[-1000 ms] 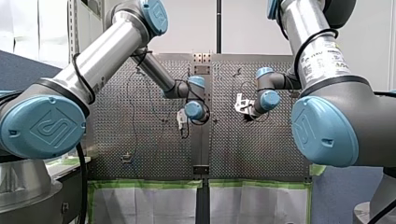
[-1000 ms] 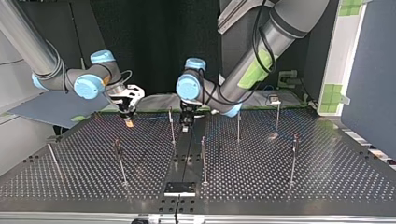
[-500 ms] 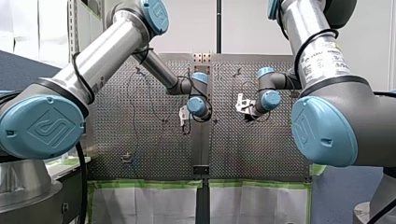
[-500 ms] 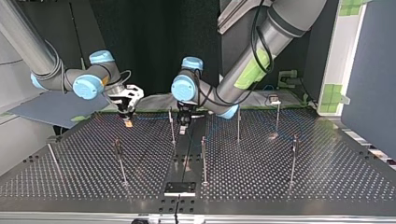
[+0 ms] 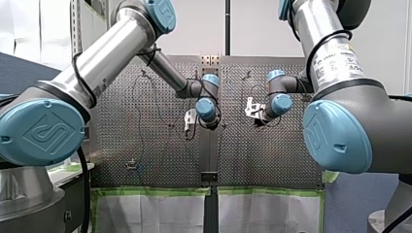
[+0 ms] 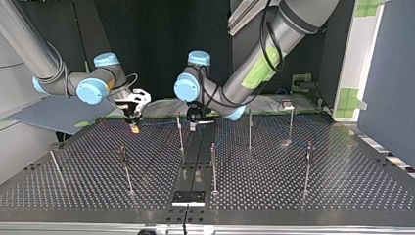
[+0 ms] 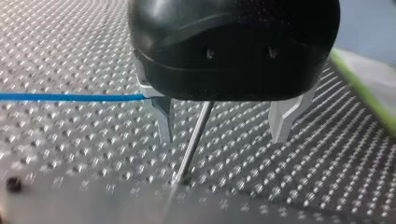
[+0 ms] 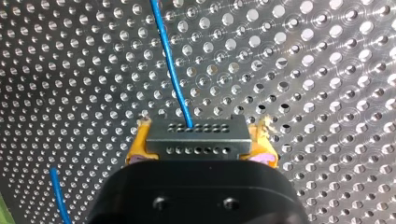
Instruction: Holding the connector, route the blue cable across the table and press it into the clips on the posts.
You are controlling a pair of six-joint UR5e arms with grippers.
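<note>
My right fingers (image 8: 136,145) pinch the rigid connector's (image 8: 198,137) sides, surely the best hold since the thin blue cable (image 8: 170,70) looks floppy; left fingers (image 7: 163,119) spread astride a post (image 7: 194,140).

A small black rectangular plate (image 6: 188,198) lay flat near the middle of the top view's near edge. Two white sheets edged with green tape (image 5: 150,211) hung side by side at the front view's bottom. A dark blue panel (image 6: 386,73) stood at the top view's right, just beside a white upright frame (image 6: 359,58) bearing green tape patches (image 6: 348,100). A flat grey-blue sheet (image 6: 49,115) lay at that view's left.
</note>
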